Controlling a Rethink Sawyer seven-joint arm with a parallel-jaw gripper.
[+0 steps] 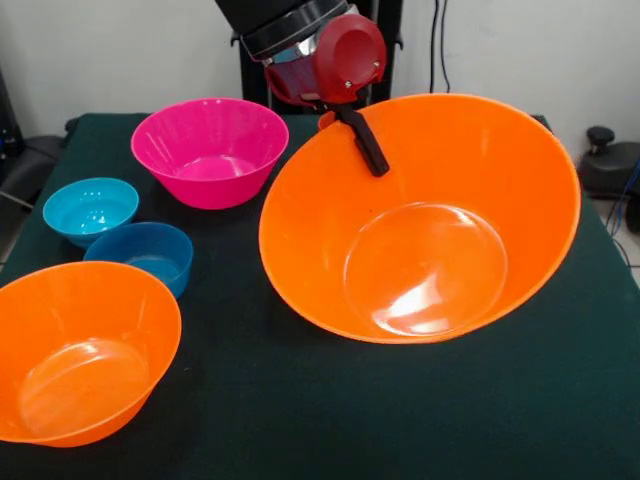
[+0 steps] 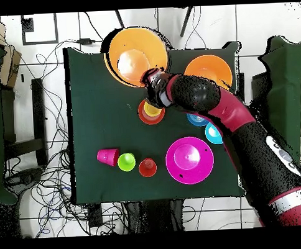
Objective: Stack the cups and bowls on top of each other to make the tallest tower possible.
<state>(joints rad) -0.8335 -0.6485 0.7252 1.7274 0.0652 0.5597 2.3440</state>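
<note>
We see the gripper (image 1: 352, 122) clamped on the rim of one large orange bowl (image 1: 430, 220), one black finger (image 1: 365, 143) lying inside the wall, and the bowl hangs tilted steeply so that its mouth faces the front camera, its lower edge well above the table (image 1: 330, 400); the second large orange bowl (image 1: 80, 350) sits upright near the front-left corner in the front view; just behind it stands the darker blue bowl (image 1: 145, 255), touching or nearly touching the light blue bowl (image 1: 90, 208); the magenta bowl (image 1: 210, 150) rests upright farther back; from above we find the small red-orange bowl (image 2: 151, 112) with the pale yellow cup (image 2: 152, 109) sitting in it, just beside the arm (image 2: 240, 125); in a row nearer the robot's side lie the red-pink cup (image 2: 107, 157) on its side, the lime green cup (image 2: 126, 161) and the orange cup (image 2: 147, 167), near one another, the last just beside the magenta bowl.
</note>
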